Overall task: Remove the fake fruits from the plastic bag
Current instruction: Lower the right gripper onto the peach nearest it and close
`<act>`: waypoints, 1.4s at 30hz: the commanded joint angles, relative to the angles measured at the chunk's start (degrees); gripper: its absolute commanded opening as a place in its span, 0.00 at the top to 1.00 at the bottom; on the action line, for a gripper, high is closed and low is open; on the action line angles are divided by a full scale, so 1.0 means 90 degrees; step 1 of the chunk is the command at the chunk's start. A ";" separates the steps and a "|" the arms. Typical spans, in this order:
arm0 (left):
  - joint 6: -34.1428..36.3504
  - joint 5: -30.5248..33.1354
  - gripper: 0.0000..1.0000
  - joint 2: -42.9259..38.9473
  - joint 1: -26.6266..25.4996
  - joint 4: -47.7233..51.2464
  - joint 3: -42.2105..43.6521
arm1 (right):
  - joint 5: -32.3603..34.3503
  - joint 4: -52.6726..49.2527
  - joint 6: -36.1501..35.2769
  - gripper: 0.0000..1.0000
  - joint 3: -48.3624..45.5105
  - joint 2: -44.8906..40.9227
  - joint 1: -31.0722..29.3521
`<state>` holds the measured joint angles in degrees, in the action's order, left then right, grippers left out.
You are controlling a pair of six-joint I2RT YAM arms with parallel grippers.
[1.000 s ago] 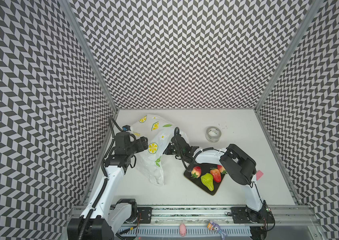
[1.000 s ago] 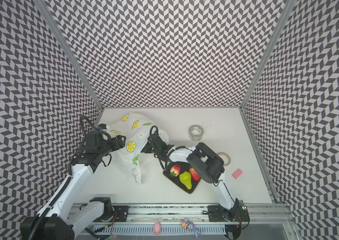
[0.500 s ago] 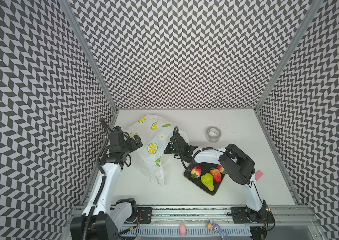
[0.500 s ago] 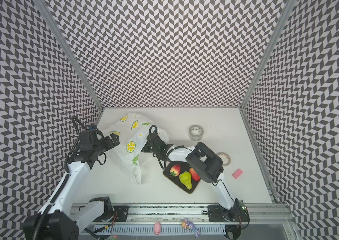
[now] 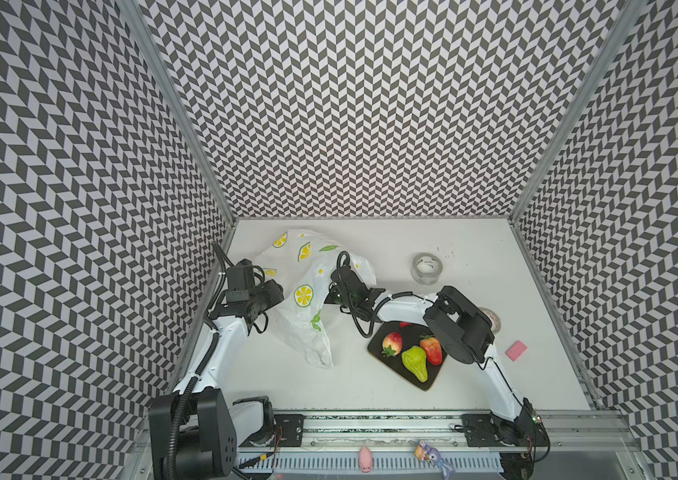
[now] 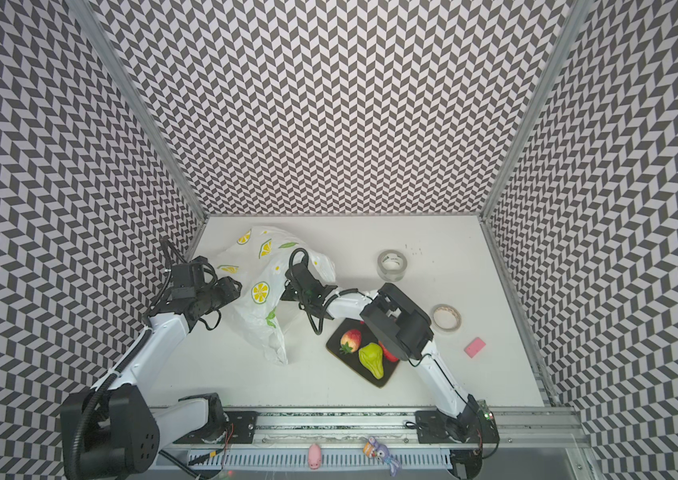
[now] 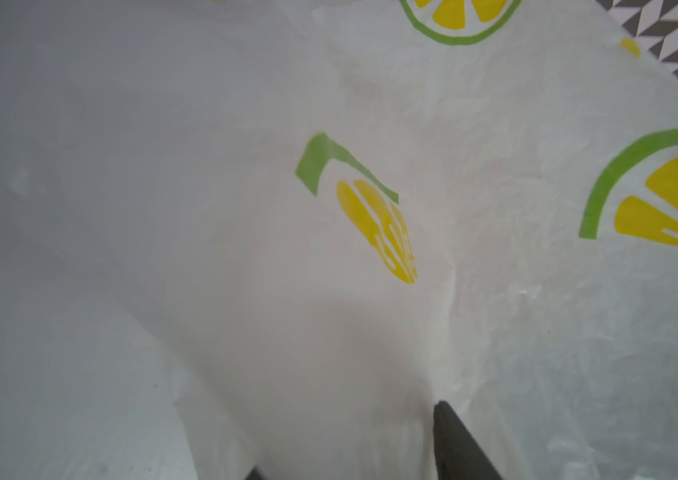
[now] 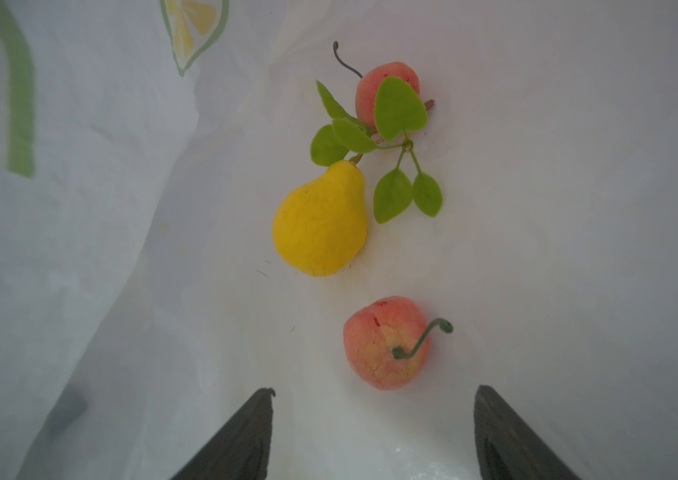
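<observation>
A clear tape roll (image 5: 426, 277) stood near the back of the white table (image 5: 349, 386). A second tape roll (image 6: 435, 321) and a pink block (image 5: 516, 360) lay to the right. In front, a black plate (image 5: 412, 333) carried a strawberry (image 5: 392, 343), a green pear (image 5: 415, 363) and a second strawberry (image 5: 432, 350), partly hidden by the right arm's elbow. The plastic bag (image 5: 308, 291) lay crumpled at the left rear, its film draped over the right gripper's end. Inside it sat a yellow pear (image 8: 320, 224), a round red-pink fruit (image 8: 385, 343) and another round fruit (image 8: 370, 89) half covered by a leafy sprig (image 8: 399, 110). The right arm reached low across the middle into the bag's mouth. The right gripper (image 8: 373, 388) stood wide apart and empty, the nearer round fruit just ahead of its tips. The left arm leaned against the bag's left flank. The left gripper (image 5: 278, 291) was part-way apart with film bulging between its fingers (image 7: 453, 440); whether it pinched the film could not be told.
</observation>
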<state>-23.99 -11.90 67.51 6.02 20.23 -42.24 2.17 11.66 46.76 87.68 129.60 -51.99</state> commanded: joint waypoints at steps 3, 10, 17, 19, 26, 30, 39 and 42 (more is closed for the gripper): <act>0.0068 -0.0111 0.69 -0.0030 0.0006 -0.0245 0.0083 | 0.0166 0.0561 0.0615 0.26 0.0098 0.0165 -0.0006; 0.0077 -0.0134 0.79 -0.0070 0.0004 -0.0253 0.0152 | 0.0546 0.0739 0.1478 0.31 0.0190 0.0321 0.0034; 0.0068 -0.0192 0.86 -0.0069 0.0005 -0.0275 0.0151 | 0.0920 0.0891 0.1986 0.38 0.0440 0.0576 0.0063; 0.0073 -0.0199 0.89 -0.0074 0.0005 -0.0275 0.0146 | 0.1062 0.0922 0.2123 0.40 0.0509 0.0661 0.0073; 0.0077 -0.0221 0.91 -0.0069 0.0004 -0.0300 0.0171 | 0.1389 0.1028 0.2471 0.48 0.0906 0.1011 0.0117; 0.0068 -0.0252 0.91 -0.0031 0.0005 -0.0313 0.0186 | 0.1425 0.0915 0.2620 0.57 0.1365 0.1332 0.0132; 0.0079 -0.0260 0.94 -0.0040 0.0005 -0.0321 0.0191 | 0.1411 0.1068 0.2466 1.00 0.1709 0.1516 0.0112; 0.0068 -0.0262 0.96 -0.0040 0.0005 -0.0333 0.0181 | 0.1438 0.1278 0.2243 1.00 0.1437 0.1264 0.0094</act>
<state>-23.66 -13.82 67.51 6.02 18.50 -41.04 14.06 18.98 68.05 101.43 142.85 -50.87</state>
